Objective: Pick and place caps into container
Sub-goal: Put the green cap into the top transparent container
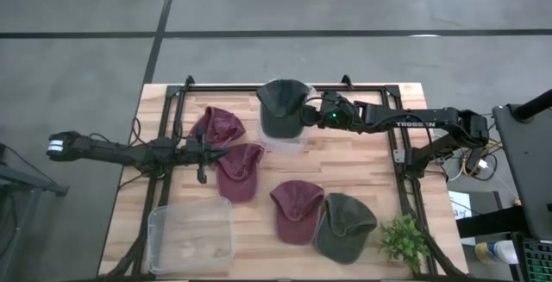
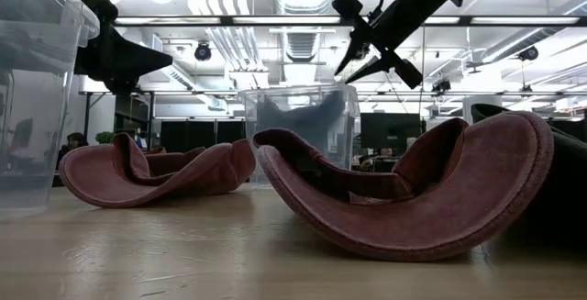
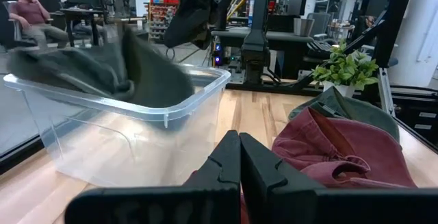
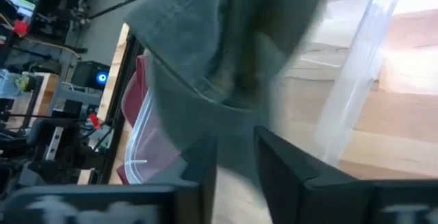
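Note:
A dark olive cap (image 1: pixel 281 105) lies in the clear container (image 1: pixel 283 142) at the table's far middle, partly draped over its rim (image 3: pixel 168 111). My right gripper (image 1: pixel 304 114) hangs open just above that container (image 2: pixel 298 98), with the cap (image 4: pixel 226 53) right before its fingers. My left gripper (image 1: pixel 211 154) is shut and raised between two maroon caps (image 1: pixel 222 127) (image 1: pixel 240 172). A third maroon cap (image 1: pixel 296 210) and a second olive cap (image 1: pixel 345 226) rest upside down near the table's near edge.
A second clear container (image 1: pixel 190 235) stands at the near left corner. A small leafy plant (image 1: pixel 404 241) stands at the near right corner. A black frame (image 1: pixel 398 157) runs along the table's sides. Bare wood shows between the caps.

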